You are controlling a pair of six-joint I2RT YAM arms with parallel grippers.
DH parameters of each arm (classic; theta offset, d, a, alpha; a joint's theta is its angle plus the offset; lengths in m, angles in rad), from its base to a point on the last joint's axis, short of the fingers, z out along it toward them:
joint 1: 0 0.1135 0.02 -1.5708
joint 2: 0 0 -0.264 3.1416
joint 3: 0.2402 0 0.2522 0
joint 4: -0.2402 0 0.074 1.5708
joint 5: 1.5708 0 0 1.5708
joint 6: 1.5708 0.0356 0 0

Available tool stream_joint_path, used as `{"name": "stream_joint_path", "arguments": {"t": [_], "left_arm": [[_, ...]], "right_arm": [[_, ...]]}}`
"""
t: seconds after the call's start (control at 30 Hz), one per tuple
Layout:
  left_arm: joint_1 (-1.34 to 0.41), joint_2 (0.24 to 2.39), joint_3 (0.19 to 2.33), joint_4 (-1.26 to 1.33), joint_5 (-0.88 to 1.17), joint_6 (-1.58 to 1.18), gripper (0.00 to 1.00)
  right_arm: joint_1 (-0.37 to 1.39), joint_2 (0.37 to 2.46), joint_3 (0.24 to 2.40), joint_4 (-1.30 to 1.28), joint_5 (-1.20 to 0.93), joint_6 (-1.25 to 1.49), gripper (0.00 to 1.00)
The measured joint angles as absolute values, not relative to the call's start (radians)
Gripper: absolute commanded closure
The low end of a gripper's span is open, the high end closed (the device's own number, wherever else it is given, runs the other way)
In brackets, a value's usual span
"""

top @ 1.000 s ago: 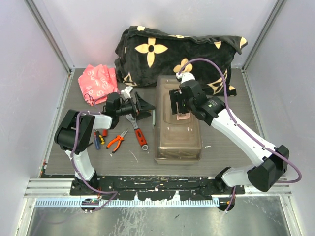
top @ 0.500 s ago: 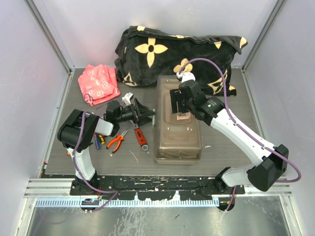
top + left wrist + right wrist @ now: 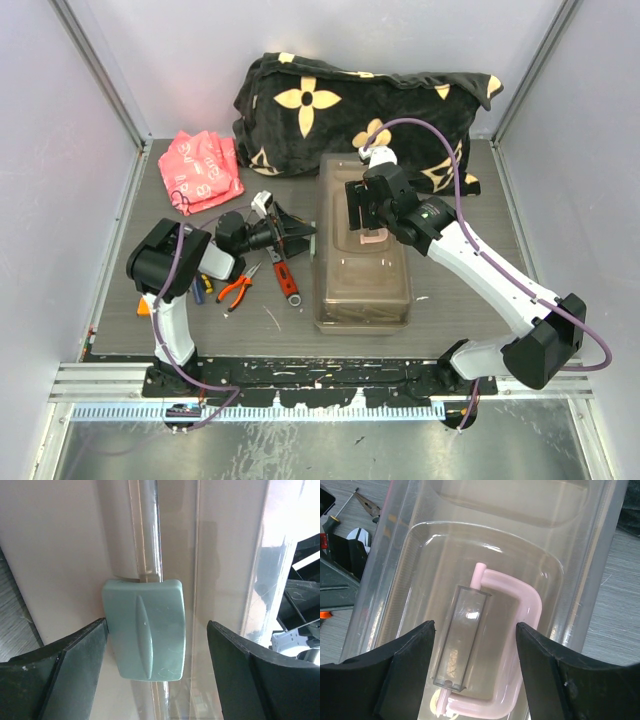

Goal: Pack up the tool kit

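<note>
Toolbox (image 3: 362, 250): mid-table, long axis near-to-far, far end by blanket (image 3: 360, 105); translucent grey-brown, lid down
Right gripper (image 3: 474, 627): jaws wide, over handle (image 3: 522, 605), gripping nothing
Left gripper (image 3: 156, 630): jaws wide, straddling latch (image 3: 145, 622)
Handle: pale pink, flat in lid recess
Latch: grey-green, on the box's left side

White lettering on the pink bag (image 3: 203, 170) is too small to read; no other text shows.

Grey table (image 3: 450, 300) — toolbox (image 3: 362, 290) at centre; black blanket (image 3: 330, 100) behind; red pouch (image 3: 203, 168), pliers (image 3: 237, 287), wrench (image 3: 286, 279) left.
</note>
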State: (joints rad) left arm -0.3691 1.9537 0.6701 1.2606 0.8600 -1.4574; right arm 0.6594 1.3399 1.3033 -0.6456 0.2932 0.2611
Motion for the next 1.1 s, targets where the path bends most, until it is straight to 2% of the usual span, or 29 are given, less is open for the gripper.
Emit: {"name": "stream_joint_path", "arguments": {"t": [0.37, 0.73, 0.87, 0.93, 1.1], "left_arm": [[-0.410, 1.928, 0.617, 1.290, 0.889, -1.485, 0.21], [-0.442, 1.925, 0.611, 1.282, 0.912, -1.478, 0.33], [-0.443, 1.926, 0.606, 1.274, 0.910, -1.477, 0.34], [-0.443, 1.926, 0.605, 1.274, 0.910, -1.477, 0.40], [-0.443, 1.928, 0.604, 1.268, 0.913, -1.470, 0.71]], "right_arm": [[0.659, 1.340, 1.301, -0.645, 0.310, 0.260, 0.29], [0.665, 1.344, 1.290, -0.659, 0.295, 0.260, 0.30], [0.665, 1.344, 1.289, -0.658, 0.295, 0.259, 0.30], [0.665, 1.343, 1.286, -0.654, 0.296, 0.257, 0.30], [0.665, 1.342, 1.282, -0.648, 0.297, 0.254, 0.30]]}}
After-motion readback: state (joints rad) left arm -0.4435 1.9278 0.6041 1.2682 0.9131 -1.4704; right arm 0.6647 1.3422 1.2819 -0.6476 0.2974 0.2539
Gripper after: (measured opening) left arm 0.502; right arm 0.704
